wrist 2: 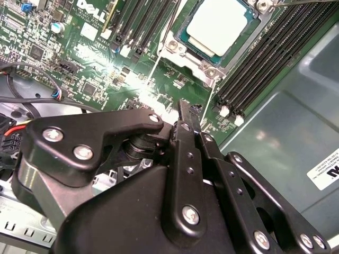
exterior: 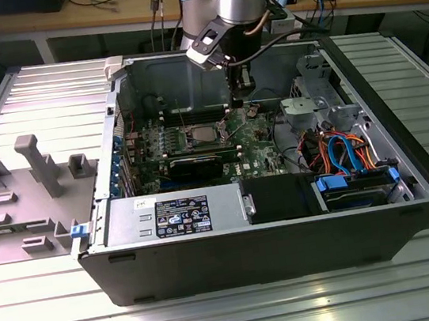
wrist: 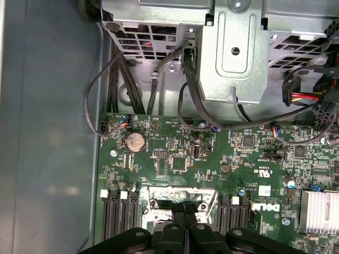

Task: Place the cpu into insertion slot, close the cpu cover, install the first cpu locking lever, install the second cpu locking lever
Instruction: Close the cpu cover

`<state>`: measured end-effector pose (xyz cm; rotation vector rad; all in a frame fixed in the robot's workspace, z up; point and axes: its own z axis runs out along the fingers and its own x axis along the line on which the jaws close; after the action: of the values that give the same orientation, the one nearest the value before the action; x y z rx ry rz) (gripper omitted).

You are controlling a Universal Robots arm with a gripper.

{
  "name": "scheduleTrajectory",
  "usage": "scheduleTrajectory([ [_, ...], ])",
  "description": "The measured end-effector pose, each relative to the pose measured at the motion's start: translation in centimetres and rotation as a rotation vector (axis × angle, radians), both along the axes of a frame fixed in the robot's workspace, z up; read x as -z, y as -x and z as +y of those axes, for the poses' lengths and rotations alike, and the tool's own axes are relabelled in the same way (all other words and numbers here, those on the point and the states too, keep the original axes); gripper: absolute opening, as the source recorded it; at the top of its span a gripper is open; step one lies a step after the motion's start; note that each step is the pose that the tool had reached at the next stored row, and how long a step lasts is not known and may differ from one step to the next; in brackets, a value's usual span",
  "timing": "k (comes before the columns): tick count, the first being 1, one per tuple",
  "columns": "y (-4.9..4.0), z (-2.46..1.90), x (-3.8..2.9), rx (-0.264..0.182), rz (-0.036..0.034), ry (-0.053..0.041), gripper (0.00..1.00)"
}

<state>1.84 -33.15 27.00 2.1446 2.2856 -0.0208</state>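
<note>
The cpu point(wrist 2: 220, 24), a pale silver square, lies in the insertion slot point(exterior: 199, 136) on the green board. A silvery frame, the cpu cover point(wrist 2: 212, 61), appears to lie flat around it. Two thin wire levers point(wrist 2: 153, 71) stand out from the socket's corners, unlatched. My gripper point(wrist 2: 183, 106) hovers just above the board, a short way off the socket on the exterior view's right point(exterior: 240, 101). Its black fingers are shut together with nothing between them. In the first wrist view the fingertips point(wrist: 184, 209) overlap the socket's metal rim point(wrist: 159, 193).
Long black memory slots point(wrist 2: 265, 58) flank the socket. A black expansion card point(exterior: 199, 163) lies in front of it, and the power supply point(exterior: 174, 214) in front of that. A drive cage point(wrist: 233, 53) with cables point(exterior: 341, 151) sits on the exterior view's right. The case walls point(exterior: 186, 72) enclose everything.
</note>
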Motion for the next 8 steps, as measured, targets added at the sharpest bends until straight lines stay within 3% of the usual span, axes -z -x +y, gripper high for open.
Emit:
scheduleTrajectory([
  [8, -0.72, 0.0, 0.14, 0.0, 0.0, 0.0001, 0.11],
])
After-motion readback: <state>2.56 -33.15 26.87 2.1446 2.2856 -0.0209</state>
